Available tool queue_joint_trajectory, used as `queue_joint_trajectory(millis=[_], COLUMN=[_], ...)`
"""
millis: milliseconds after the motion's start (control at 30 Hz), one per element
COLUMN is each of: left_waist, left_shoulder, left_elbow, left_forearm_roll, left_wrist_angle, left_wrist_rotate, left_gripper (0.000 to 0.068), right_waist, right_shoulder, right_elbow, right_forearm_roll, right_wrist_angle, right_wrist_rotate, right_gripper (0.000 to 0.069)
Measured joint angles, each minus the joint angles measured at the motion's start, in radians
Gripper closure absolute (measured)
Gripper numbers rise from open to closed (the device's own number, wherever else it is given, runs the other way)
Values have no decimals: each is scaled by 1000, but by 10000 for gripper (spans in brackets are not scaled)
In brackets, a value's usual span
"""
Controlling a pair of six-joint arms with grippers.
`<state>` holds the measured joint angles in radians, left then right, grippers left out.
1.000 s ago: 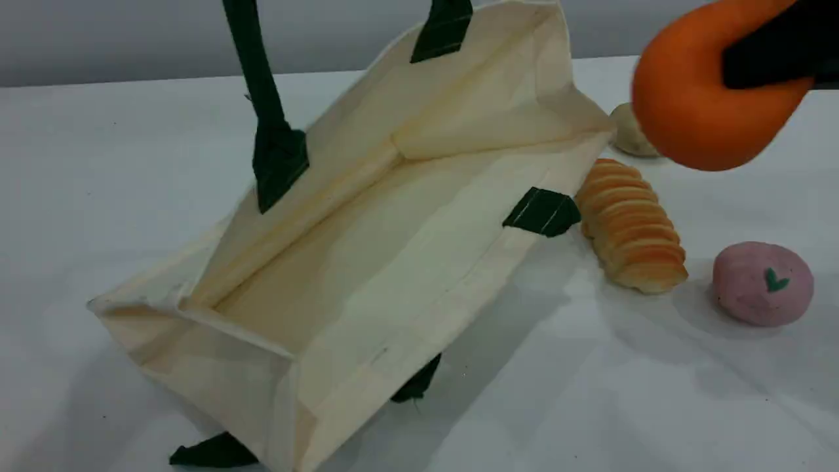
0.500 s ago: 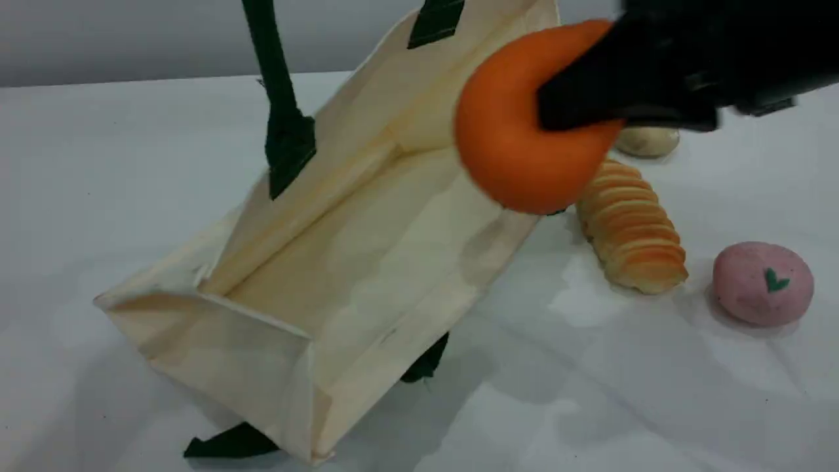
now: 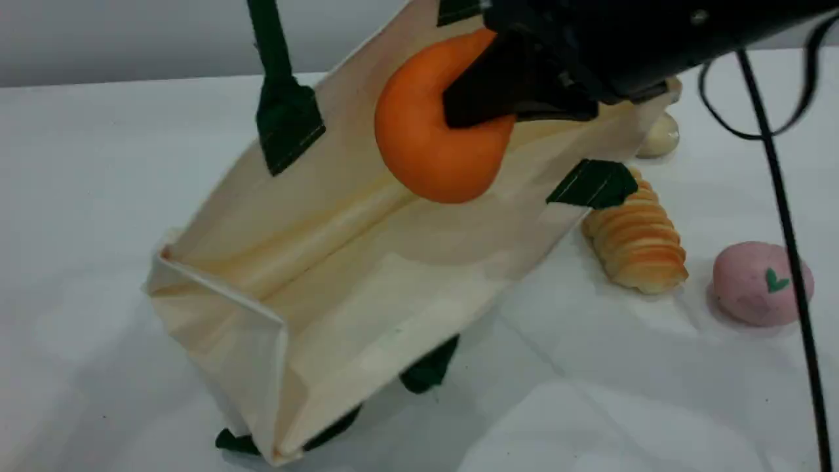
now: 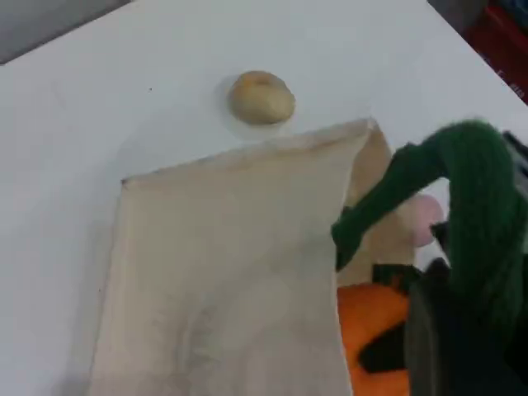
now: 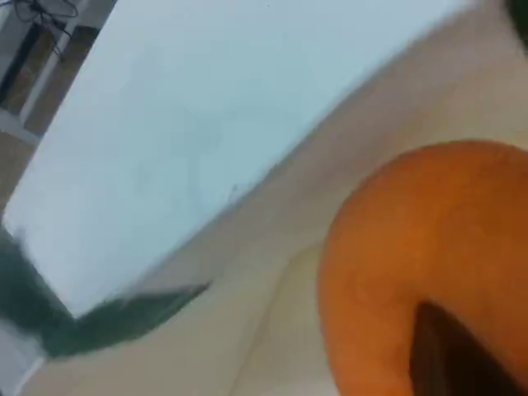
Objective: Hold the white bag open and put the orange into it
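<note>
The white bag (image 3: 367,308) stands tilted on the table with its mouth wide open toward me. One dark green handle (image 3: 269,46) runs taut up out of the scene view. In the left wrist view that handle (image 4: 470,190) ends in my left gripper (image 4: 450,346), which is shut on it above the bag (image 4: 223,264). My right gripper (image 3: 459,111) comes in from the upper right, shut on the orange (image 3: 432,137), with a finger pressed into it. The orange hangs over the bag's open mouth, close to the far wall. It also shows in both wrist views, orange (image 4: 371,322) and orange (image 5: 412,247).
Right of the bag lie a ridged bread loaf (image 3: 636,242) and a pink ball (image 3: 760,282) with a green leaf mark. A pale beige lump (image 3: 662,134) sits behind them. A black cable (image 3: 783,216) hangs down on the right.
My right gripper has carried the orange left, from beyond the bag's right end to over its mouth. The bag has swung up and to the right on its handle.
</note>
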<state>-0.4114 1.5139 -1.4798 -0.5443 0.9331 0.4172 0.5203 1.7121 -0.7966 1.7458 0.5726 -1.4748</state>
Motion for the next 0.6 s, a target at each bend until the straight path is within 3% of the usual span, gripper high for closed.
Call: queue_joint_trajectory(millis=[333, 600], left_waist=[0, 0], left_shoulder=[0, 0], left_elbow=[0, 0], left_forearm_roll=[23, 22], left_wrist_angle=[-3, -3], left_wrist_rotate=[1, 1], left_gripper=[614, 614], right_waist=[-1, -1], right_shoulder=[115, 114], right_elbow=[-41, -79], right_forearm_roll=[-2, 0], right_wrist_angle=[89, 117], right_wrist_rotate=[-68, -97], right_gripper=[636, 409])
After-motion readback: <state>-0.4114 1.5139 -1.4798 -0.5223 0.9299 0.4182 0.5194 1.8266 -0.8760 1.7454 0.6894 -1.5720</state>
